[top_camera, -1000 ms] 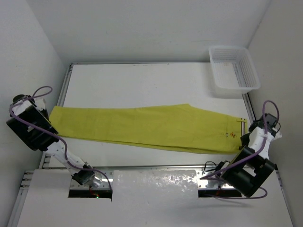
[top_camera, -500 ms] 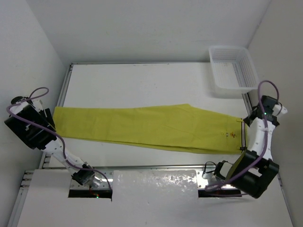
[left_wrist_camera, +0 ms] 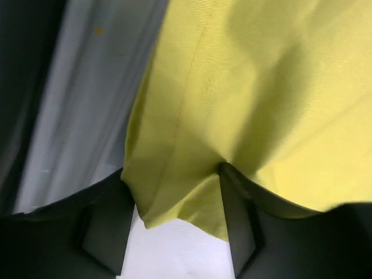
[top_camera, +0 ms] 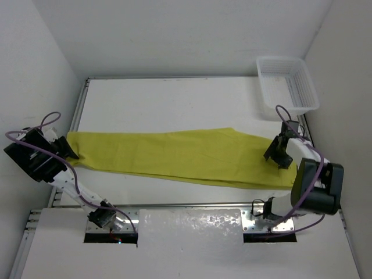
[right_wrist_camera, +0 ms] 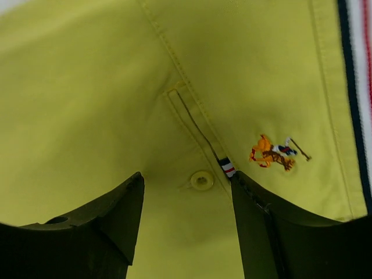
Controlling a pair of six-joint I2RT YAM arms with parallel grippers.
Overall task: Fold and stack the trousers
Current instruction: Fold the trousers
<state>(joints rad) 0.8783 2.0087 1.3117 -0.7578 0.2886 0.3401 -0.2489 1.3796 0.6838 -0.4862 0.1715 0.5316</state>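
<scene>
The mustard yellow-green trousers point(top_camera: 174, 154) lie flat and stretched across the table, leg ends at the left, waist at the right. My left gripper point(top_camera: 72, 152) is at the leg hem; in the left wrist view its jaws point(left_wrist_camera: 174, 192) stand open, with the hem corner of the trousers point(left_wrist_camera: 244, 87) lying between them. My right gripper point(top_camera: 278, 152) hovers over the waist end. Its jaws point(right_wrist_camera: 187, 186) are open above the back pocket of the trousers point(right_wrist_camera: 87, 87), beside a button point(right_wrist_camera: 201, 180) and a small embroidered logo point(right_wrist_camera: 273, 152).
A white plastic basket point(top_camera: 288, 87) stands at the back right corner of the white table point(top_camera: 174, 104). White walls close in on both sides. The table's metal side rails run along the left and right edges.
Both grippers were shut at the table's sides; they have opened and moved inward onto the trousers' ends. The leg hem has shifted slightly to the right.
</scene>
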